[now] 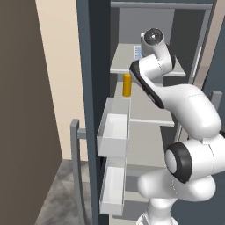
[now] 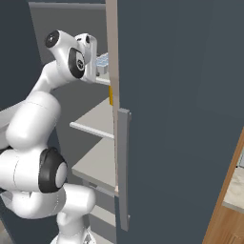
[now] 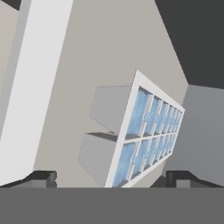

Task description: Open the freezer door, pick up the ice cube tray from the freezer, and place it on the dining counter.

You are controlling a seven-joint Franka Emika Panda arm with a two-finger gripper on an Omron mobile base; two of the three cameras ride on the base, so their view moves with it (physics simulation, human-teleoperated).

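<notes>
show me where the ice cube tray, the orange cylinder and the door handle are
ice cube tray (image 3: 146, 135): hand view, middle of its cell grid.
orange cylinder (image 1: 127, 85): left base view, its side.
door handle (image 1: 75, 165): left base view, mid bar.

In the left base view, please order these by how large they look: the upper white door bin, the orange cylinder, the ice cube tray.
1. Upper white door bin, clearly largest, though nearest the camera.
2. Orange cylinder.
3. Ice cube tray, mostly hidden behind the arm, so its rank is unsure.

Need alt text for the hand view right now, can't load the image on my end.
The ice cube tray, white with pale blue cells, lies on a light grey freezer shelf just ahead of the open end effector, one dark fingertip on either side of its near end. Nothing is gripped yet.
</notes>
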